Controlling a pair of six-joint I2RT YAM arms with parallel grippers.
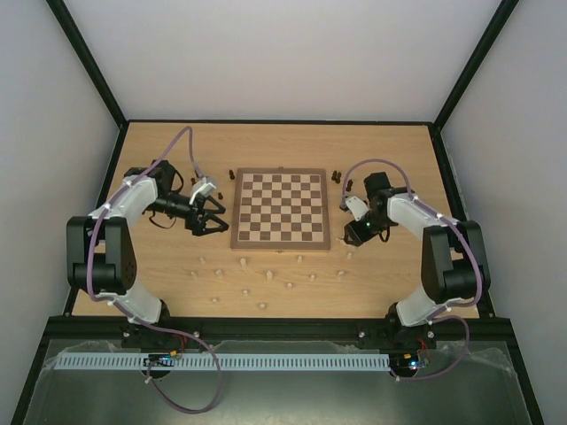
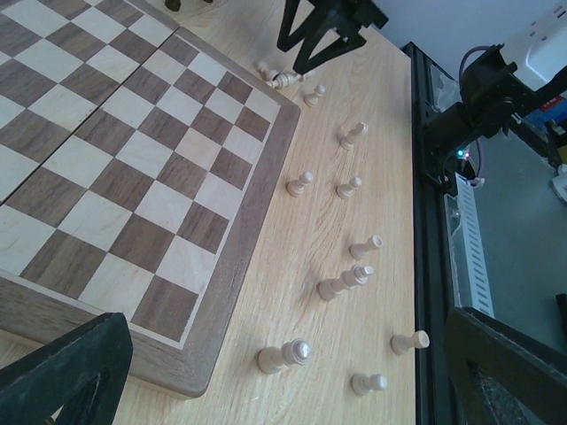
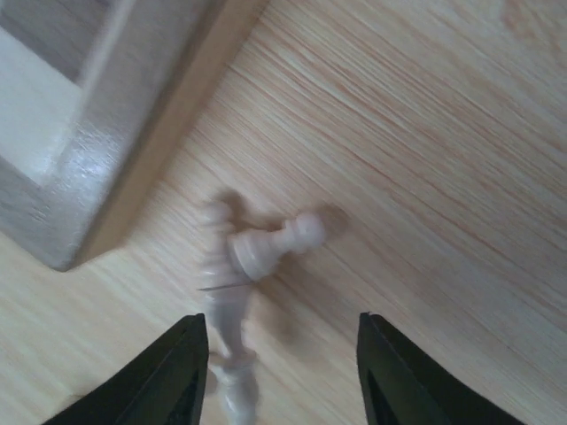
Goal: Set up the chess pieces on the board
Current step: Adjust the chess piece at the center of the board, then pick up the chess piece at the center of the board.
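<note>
The chessboard (image 1: pixel 279 210) lies mid-table with no pieces on it. Several pale chessmen (image 1: pixel 268 276) are scattered on the table in front of it. A few dark chessmen (image 1: pixel 339 176) lie by its far corners. My left gripper (image 1: pixel 211 221) is open and empty beside the board's left edge. My right gripper (image 1: pixel 350 237) is open, low over the table at the board's near right corner. In the right wrist view a pale pawn (image 3: pixel 270 243) lies on its side ahead of the open gripper (image 3: pixel 279 367). A second, blurred pale piece (image 3: pixel 226 345) lies by the left finger (image 3: pixel 173 376).
The left wrist view shows the board's rim (image 2: pixel 257 212), several pale pieces (image 2: pixel 283 356) on the tabletop beside it and the right gripper (image 2: pixel 310 35) beyond. The black frame edge (image 2: pixel 425 221) borders the table. The board's corner (image 3: pixel 89 150) is close to the right gripper.
</note>
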